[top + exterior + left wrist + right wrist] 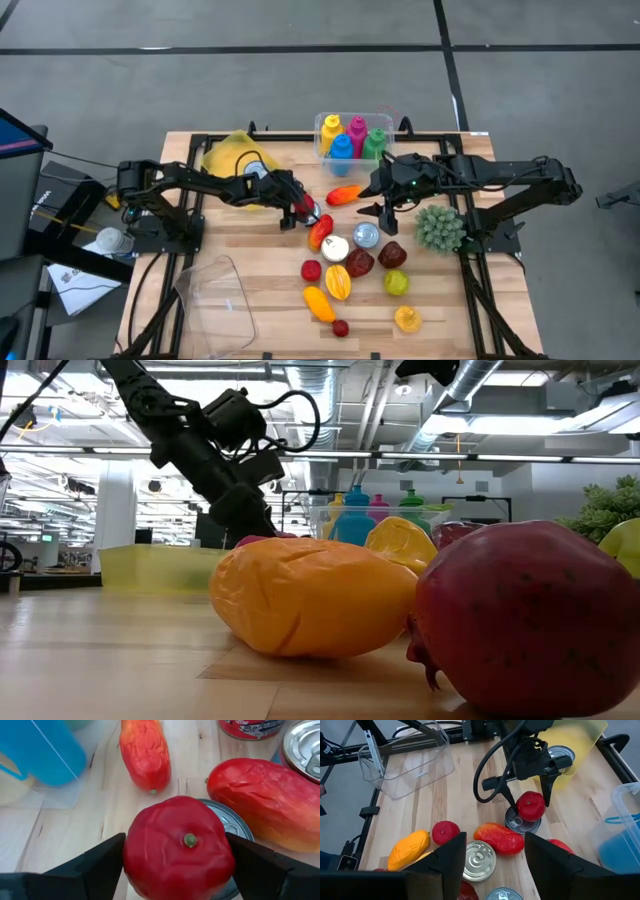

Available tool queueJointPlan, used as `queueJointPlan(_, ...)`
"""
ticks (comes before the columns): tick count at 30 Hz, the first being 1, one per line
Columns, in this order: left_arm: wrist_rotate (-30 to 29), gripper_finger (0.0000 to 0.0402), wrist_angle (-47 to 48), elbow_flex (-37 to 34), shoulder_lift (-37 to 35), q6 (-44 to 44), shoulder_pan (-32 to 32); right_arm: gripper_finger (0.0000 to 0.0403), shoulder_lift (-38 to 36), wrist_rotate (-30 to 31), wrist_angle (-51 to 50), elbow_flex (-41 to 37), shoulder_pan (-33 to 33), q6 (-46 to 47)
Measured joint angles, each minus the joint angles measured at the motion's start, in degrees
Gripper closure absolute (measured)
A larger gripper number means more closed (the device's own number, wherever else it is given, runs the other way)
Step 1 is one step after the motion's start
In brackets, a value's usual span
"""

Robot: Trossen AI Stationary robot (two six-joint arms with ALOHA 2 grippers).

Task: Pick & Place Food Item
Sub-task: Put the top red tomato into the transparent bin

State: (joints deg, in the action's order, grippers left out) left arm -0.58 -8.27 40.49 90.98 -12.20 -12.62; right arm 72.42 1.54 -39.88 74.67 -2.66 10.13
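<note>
So the left gripper (530, 806) is pinching the round red tomato-like fruit (179, 847) stem-up, right over, maybe resting on, a silver can lid (522, 824), while the right gripper (390, 210) waits half-spread just across the pile.

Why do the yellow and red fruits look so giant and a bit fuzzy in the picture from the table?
Low view: the yellow fruit and pomegranate sit right by the lens, so they loom large and soft, while bright ceiling lights glare behind. Left wrist view: the tomato fills the frame between the left claw's fingers, the blue bottle blurred. High view: everything is even and sharp.
</note>
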Motion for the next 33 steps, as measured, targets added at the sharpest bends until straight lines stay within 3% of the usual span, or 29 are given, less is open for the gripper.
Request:
queueJointPlan(7,-0.5,0.0121,0.2,0.0,0.0,0.3,0.3,0.021,0.0,0.0,0.0,0.0,0.0,0.0)
queueJointPlan(11,-1.2,0.0122,0.7,0.0,-3.3,5.1,1.1,0.021,0.0,0.0,-0.1,0.0,0.0,0.0)
queueJointPlan(19,-0.3,0.0123,7.1,0.0,-22.7,25.9,1.4,0.021,0.0,0.0,-0.2,0.0,0.0,0.0)
queueJointPlan(26,12.6,0.0123,6.4,0.1,-40.8,53.9,1.9,0.021,0.0,0.0,-0.2,0.0,0.1,-1.0)
queueJointPlan(33,14.2,0.0126,6.3,0.1,-51.2,63.5,6.2,0.021,0.0,0.0,-0.1,0.0,0.3,-1.9)
